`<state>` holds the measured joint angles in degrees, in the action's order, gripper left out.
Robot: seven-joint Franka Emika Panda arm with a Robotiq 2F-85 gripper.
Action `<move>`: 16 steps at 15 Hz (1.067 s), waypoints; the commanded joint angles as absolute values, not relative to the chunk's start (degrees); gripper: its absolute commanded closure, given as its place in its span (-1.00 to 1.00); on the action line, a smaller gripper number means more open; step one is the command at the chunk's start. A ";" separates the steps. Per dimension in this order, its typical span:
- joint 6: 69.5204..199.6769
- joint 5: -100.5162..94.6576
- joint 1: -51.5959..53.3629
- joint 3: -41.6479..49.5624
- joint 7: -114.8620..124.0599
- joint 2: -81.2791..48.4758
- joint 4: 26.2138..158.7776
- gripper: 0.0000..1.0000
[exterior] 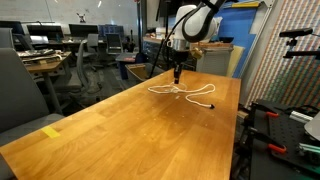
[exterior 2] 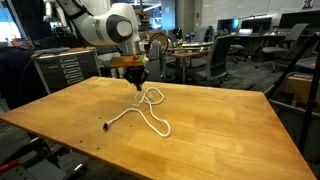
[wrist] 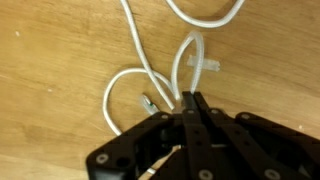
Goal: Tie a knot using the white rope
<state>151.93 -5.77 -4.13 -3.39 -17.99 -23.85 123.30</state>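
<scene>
The white rope (exterior: 183, 93) lies in loose loops on the wooden table (exterior: 120, 130). In an exterior view the rope (exterior 2: 148, 112) runs from under the gripper down to a black tip (exterior 2: 106, 127). My gripper (exterior 2: 137, 78) hangs over the rope's far end, with a strand rising to its fingers. In the wrist view the gripper (wrist: 190, 100) has its fingers pressed together on a strand of the rope (wrist: 150, 70), which loops and crosses itself just beyond the fingertips. A short end with a light grey tip (wrist: 148, 101) lies beside the fingers.
A yellow patch (exterior: 52, 131) lies near the table's near corner. Office chairs (exterior 2: 215, 60) and desks stand behind the table. A metal cabinet (exterior 2: 70, 68) stands beside the robot base. Black equipment (exterior: 285, 120) stands by the table's side edge.
</scene>
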 commanded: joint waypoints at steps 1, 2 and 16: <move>154.12 -7.00 -3.28 -2.70 -17.81 -27.51 119.39 0.96; 154.12 -8.05 -2.75 -1.90 -17.07 -28.17 118.69 0.96; 148.21 -14.77 -0.69 1.71 -14.41 -24.06 120.23 -1.00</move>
<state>146.60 -12.16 -1.51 1.30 -14.19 -26.21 119.42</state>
